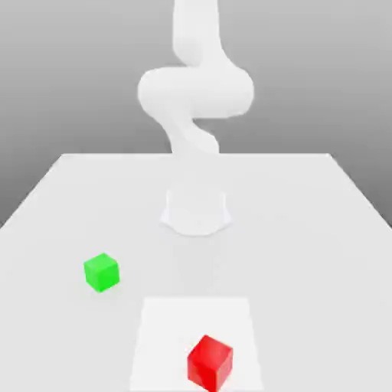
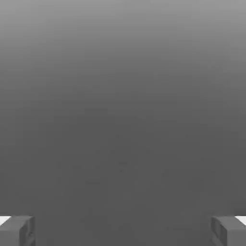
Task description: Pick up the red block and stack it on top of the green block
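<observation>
A red block point(image 1: 209, 362) sits on the white table near the front edge, on a slightly brighter square patch point(image 1: 161, 337). A green block point(image 1: 101, 272) rests on the table farther back, toward the exterior view's left, apart from the red one. In the hand view my gripper point(image 2: 123, 230) is open: its two grey fingertips point(image 2: 17, 230) stand far apart with nothing between them, against a plain grey background. The white arm point(image 1: 195, 92) rises from its base at the table's middle.
The arm's round base point(image 1: 196, 210) stands at the table's centre, behind both blocks. The table point(image 1: 306, 253) stretches wide to the exterior view's right, and its far edge runs behind the base.
</observation>
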